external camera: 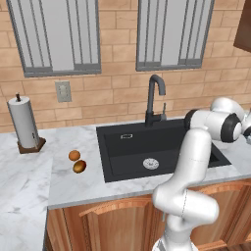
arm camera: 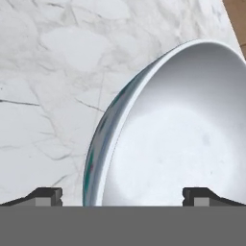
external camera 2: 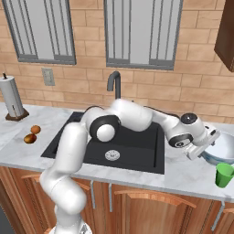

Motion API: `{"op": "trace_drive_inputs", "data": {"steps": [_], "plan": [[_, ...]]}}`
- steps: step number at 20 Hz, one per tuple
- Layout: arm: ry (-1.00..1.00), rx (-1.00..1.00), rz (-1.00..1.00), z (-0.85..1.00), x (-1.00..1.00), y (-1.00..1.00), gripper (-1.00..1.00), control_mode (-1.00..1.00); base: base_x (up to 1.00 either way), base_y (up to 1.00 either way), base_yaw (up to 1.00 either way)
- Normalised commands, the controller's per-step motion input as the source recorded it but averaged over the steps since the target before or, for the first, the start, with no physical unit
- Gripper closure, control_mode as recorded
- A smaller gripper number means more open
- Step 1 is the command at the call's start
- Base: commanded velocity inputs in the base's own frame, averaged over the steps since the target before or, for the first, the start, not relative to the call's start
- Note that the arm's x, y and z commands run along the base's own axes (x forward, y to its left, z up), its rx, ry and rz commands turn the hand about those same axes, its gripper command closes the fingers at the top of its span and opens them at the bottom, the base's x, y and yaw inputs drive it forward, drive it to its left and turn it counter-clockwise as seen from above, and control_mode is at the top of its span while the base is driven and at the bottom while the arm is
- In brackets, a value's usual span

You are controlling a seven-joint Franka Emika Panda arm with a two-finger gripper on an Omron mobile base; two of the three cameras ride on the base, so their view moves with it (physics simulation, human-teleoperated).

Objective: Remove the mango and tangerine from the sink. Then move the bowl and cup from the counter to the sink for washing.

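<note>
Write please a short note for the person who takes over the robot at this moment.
Claw: open, holding nothing, its fingertips on either side of the bowl's rim.
Mango and tangerine: on the counter left of the sink. That part is done.
Bowl and green cup: on the counter right of the sink.
Left: grip the bowl, put it in the sink, then the cup.

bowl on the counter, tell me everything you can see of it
The bowl is wide, round and glossy, pale bluish-white with a smooth, empty inside and a thin rim that shows a greenish tint along its outer edge. It sits upright on the marble counter right of the sink, with a green cup nearby in front. The open gripper straddles its near rim; contact cannot be told.
</note>
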Motion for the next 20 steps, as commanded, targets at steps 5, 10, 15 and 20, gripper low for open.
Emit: {"op": "trace_drive_inputs", "data": {"steps": [5, 10, 15, 20], "plan": [[0.01, 0.00, 0.00, -0.09, 0.07, -0.07, -1.00, -1.00, 0.00, 0.00, 0.00], [0.00, 0.00, 0.00, -0.07, 0.05, -0.07, -1.00, -1.00, 0.00, 0.00, 0.00], [0.00, 0.00, 0.00, -0.09, 0.03, -0.06, -1.00, -1.00, 0.00, 0.00, 0.00], [0.00, 0.00, 0.00, -0.09, 0.00, -0.01, 1.00, -1.00, 0.00, 0.00, 0.00]]}}
